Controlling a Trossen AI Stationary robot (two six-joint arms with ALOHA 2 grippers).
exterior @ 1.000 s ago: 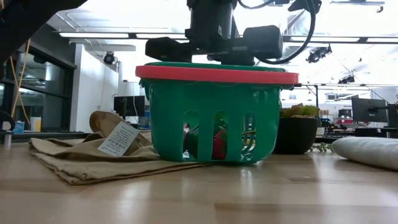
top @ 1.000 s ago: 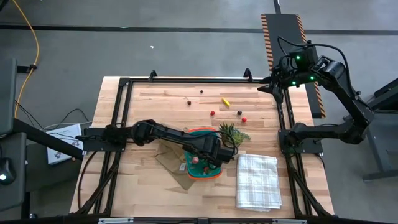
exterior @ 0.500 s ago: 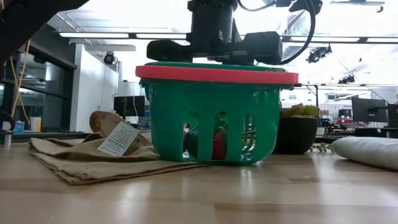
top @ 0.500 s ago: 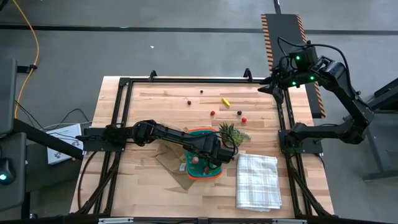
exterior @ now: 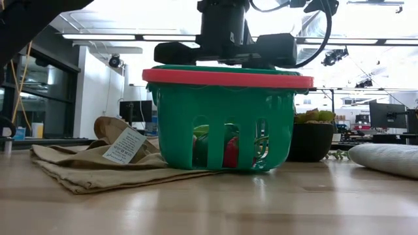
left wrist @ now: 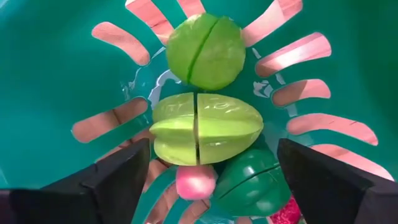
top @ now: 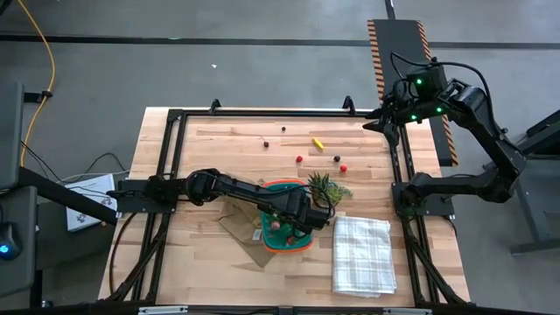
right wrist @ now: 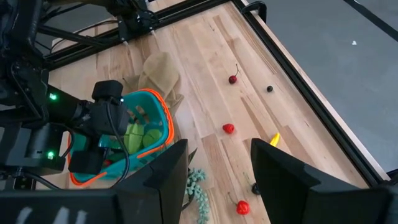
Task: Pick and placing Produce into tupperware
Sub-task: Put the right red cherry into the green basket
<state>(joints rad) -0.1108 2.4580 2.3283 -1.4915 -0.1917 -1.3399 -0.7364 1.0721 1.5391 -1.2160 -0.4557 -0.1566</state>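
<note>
The left gripper [left wrist: 208,180] hangs just inside the mouth of the tupperware [top: 284,229], its two dark fingers spread wide with nothing between them; right below and ahead of it lies the produce already dropped in: a pale green ridged piece [left wrist: 205,128] split by a seam down its middle, a round lime-green ball [left wrist: 205,43] beyond it, a darker green round piece [left wrist: 252,184] nearest the fingers and a small pink one [left wrist: 195,181] touching the ridged piece. They look like hard, smooth, hollow plastic, so I'd judge them light, stiff and a bit slick, likely to roll or squirt out of a pinch unless taken across the widest part. The seamed ones may come apart in halves if squeezed along the cut. The container itself is thin teal plastic with long slots in its base and an orange rim, light enough to slide on the wood if nudged; it sits partly on a limp brown cloth bag [exterior: 85,166]. Well away from the hand, out on the bare boards, small pieces wait: a red ball [top: 299,159], another red one [top: 343,168], a yellow piece [top: 318,143] and dark berries [top: 337,158], all tiny and, but for the long yellow one, round, best pinched dead centre from above. The right gripper [right wrist: 217,171] waits high off the table's far corner, its fingers parted and empty.
</note>
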